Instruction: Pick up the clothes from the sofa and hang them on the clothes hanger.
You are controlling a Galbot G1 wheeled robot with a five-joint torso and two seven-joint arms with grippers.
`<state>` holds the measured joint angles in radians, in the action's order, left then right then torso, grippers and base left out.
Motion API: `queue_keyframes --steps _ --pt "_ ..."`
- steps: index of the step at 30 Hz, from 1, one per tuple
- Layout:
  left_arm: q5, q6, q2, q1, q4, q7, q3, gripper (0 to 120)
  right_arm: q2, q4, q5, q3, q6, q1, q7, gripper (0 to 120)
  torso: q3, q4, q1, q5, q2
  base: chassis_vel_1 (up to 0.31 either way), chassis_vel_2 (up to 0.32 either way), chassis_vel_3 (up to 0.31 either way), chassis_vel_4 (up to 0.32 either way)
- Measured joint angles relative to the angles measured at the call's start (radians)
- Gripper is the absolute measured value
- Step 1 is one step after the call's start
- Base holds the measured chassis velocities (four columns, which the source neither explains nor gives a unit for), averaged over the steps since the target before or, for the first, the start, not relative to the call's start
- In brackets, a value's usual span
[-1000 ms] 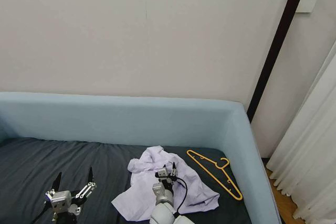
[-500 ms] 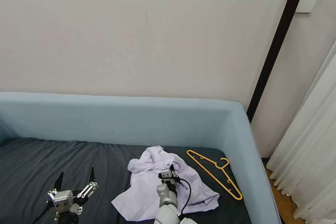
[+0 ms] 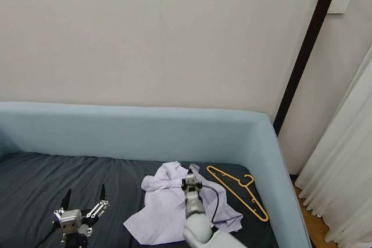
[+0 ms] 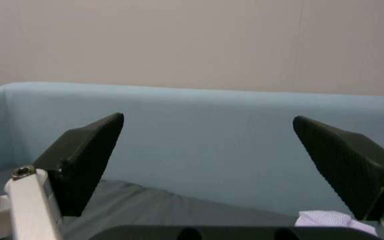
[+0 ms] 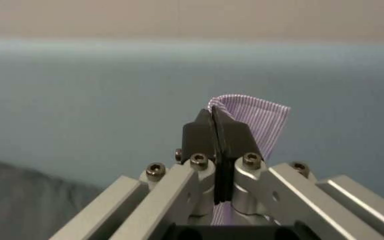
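A pale lilac striped shirt (image 3: 168,210) lies crumpled on the dark sofa seat (image 3: 35,184). My right gripper (image 3: 191,179) is shut on a fold of the shirt (image 5: 255,117) near its top edge, lifting it a little. The pinched cloth sticks up past the closed fingertips (image 5: 213,131) in the right wrist view. An orange clothes hanger (image 3: 238,191) lies flat on the seat just right of the shirt. My left gripper (image 3: 81,204) hovers open over the seat at the lower left, well away from the shirt, its fingers (image 4: 85,157) spread wide.
The sofa has a light blue backrest (image 3: 128,132) and a light blue right armrest (image 3: 273,178). A dark vertical pole (image 3: 305,50) stands at the right against the wall, with white curtains (image 3: 343,178) beyond it.
My right gripper has moved up and to the right with the shirt fold pinched in it, pulling the cloth along. The left gripper has barely shifted.
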<state>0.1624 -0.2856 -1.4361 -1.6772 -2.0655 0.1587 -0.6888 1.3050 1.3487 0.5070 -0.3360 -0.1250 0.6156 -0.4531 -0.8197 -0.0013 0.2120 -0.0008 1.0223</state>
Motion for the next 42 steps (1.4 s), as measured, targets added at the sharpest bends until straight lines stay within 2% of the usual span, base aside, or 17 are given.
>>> queue_keyframes --steps 3,4,6,8,15,16,19,23,28,32,37,42 --pt "0.001 -0.002 -0.007 0.002 -0.003 0.001 0.006 100 -0.097 0.069 0.114 0.028 -0.041 -0.085 0.208 0 0.0 -0.0003 0.0 0.0002 0.0 0.0 0.0 0.0 0.0" --pt "0.001 -0.002 -0.007 0.002 -0.003 0.001 0.006 100 -0.097 0.069 0.114 0.028 -0.041 -0.085 0.208 0 0.0 -0.0003 0.0 0.0002 0.0 0.0 0.0 0.0 0.0" --pt "0.0 -0.002 -0.013 0.004 -0.009 0.001 0.013 100 -0.155 0.112 0.212 0.039 -0.053 -0.162 0.337 0 0.0 -0.0004 0.0 0.0002 0.0 0.0 0.0 0.0 0.0" --pt "0.0 -0.002 -0.016 0.006 -0.015 0.001 0.016 100 -0.188 0.137 0.294 0.042 -0.054 -0.231 0.413 0 0.0 -0.0002 0.0 0.0003 0.0 0.0 0.0 0.0 0.0" --pt "0.0 -0.002 -0.017 0.007 -0.021 0.001 0.018 100 -0.228 0.169 0.42 0.031 -0.053 -0.354 0.513 0 0.0 0.0 0.0 0.0001 0.0 0.0 0.0 0.0 0.0" --pt "0.0 -0.002 -0.017 0.007 -0.023 0.001 0.018 100 -0.24 0.19 0.493 0.012 -0.051 -0.445 0.561 0 0.0 -0.0001 0.0 -0.0001 0.0 0.0 0.0 0.0 0.0" --pt "0.001 -0.002 -0.019 0.005 -0.026 0.001 0.02 100 -0.215 0.225 0.574 -0.036 -0.035 -0.602 0.568 0 0.0 -0.0001 0.0 0.0001 0.0 0.0 0.0 0.0 0.0" --pt "0.006 -0.01 -0.023 0.005 -0.026 0.004 0.021 100 -0.184 0.261 0.585 -0.067 -0.027 -0.667 0.541 0 0.0 0.0005 0.0 -0.0006 0.0 0.0 0.0 0.0 0.0" --pt "0.037 -0.016 -0.022 0.009 -0.015 0.023 0.018 100 -0.179 0.306 0.561 -0.093 -0.02 -0.622 0.526 0 0.0 0.0003 0.0 -0.0004 0.0 0.0 0.0 0.0 0.0" --pt "0.064 -0.016 -0.008 0.025 0.02 0.031 0.012 100 -0.211 0.316 0.514 -0.089 -0.021 -0.516 0.544 0 0.0 -0.0002 0.0 0.0002 0.0 0.0 0.0 0.0 0.0" --pt "0.161 -0.006 0.018 0.083 0.061 0.029 0.022 100 -0.266 0.322 0.471 -0.057 -0.036 -0.4 0.584 0 0.0 -0.0002 0.0 0.0 0.0 0.0 0.0 0.0 0.0" --pt "0.249 -0.014 0.083 0.19 0.138 -0.018 0.034 100 -0.312 0.353 0.457 -0.026 -0.046 -0.302 0.639 0 0.0 -0.0003 0.0 -0.0001 0.0 0.0 0.0 0.0 0.0"
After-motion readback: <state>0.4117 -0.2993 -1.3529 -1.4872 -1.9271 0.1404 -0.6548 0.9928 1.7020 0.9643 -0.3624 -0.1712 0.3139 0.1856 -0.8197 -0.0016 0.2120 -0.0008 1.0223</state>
